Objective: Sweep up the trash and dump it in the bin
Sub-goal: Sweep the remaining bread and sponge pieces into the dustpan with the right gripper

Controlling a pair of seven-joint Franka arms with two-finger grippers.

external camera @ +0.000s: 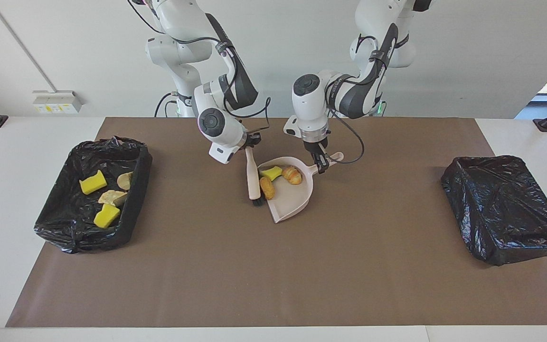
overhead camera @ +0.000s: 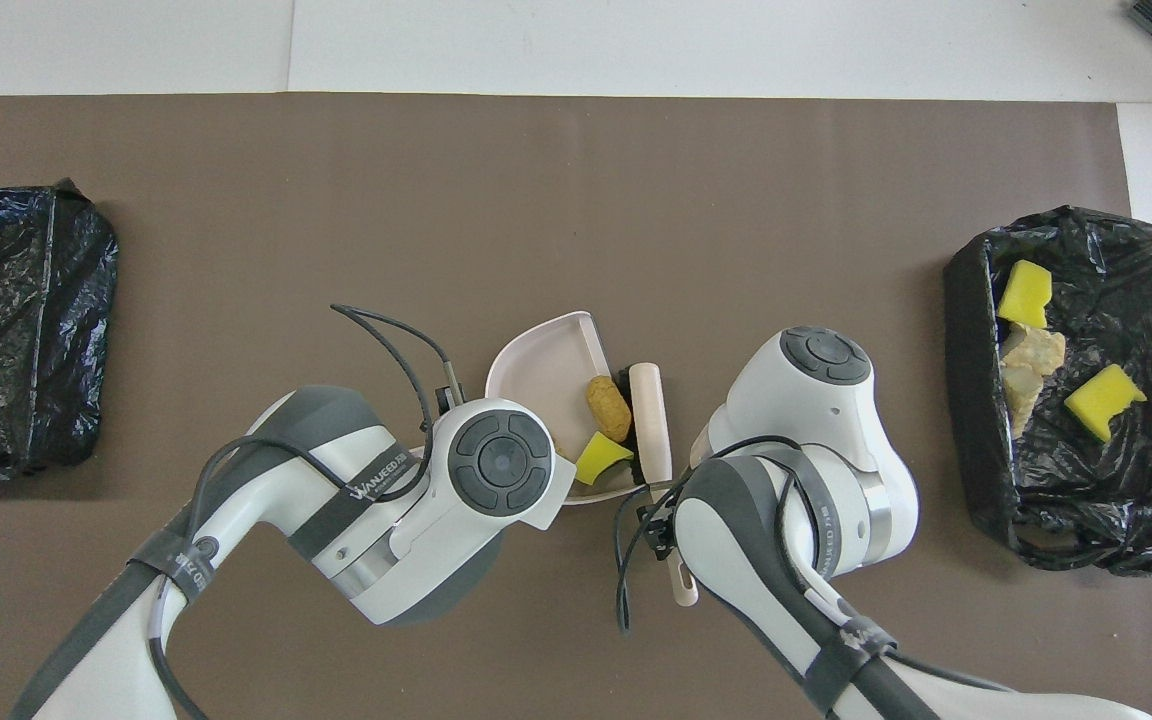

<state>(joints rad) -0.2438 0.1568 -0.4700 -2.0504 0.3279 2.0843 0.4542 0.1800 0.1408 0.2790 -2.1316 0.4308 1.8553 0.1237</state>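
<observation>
**Sweep done at the pan mouth; the dump comes next**

The sweeping step looks finished. At the centre of the facing view the beige dustpan [external camera: 288, 192] lies on the brown mat [external camera: 273, 285] of the bench, and 3 pieces of trash sit inside it: a yellow sponge chunk [external camera: 271, 173], an orange-brown bread piece [external camera: 268, 188] at the pan's open edge, and a croissant-like piece [external camera: 292, 175] near the handle. The left gripper [external camera: 321, 166], centre of frame, has its fingers closed on the dustpan's handle. The right gripper [external camera: 250, 141], just up and left of the pan, has its fingers clamped on the handle of the hand brush [external camera: 254, 180], whose bristle end rests at the pan's mouth beside the bread piece.

4 more pieces already lie in the black-lined bin [external camera: 94, 194] at the left of the frame; a 2nd black-lined bin [external camera: 508, 209] at the right of the frame holds none that I can see. No loose trash shows on the mat.

As I judge it, the next move calls for the brush to clear away, then for the left arm to lift the pan with its mouth tipped up, since the bread piece at the lip could roll out, carry it over a bin and tilt it.
</observation>
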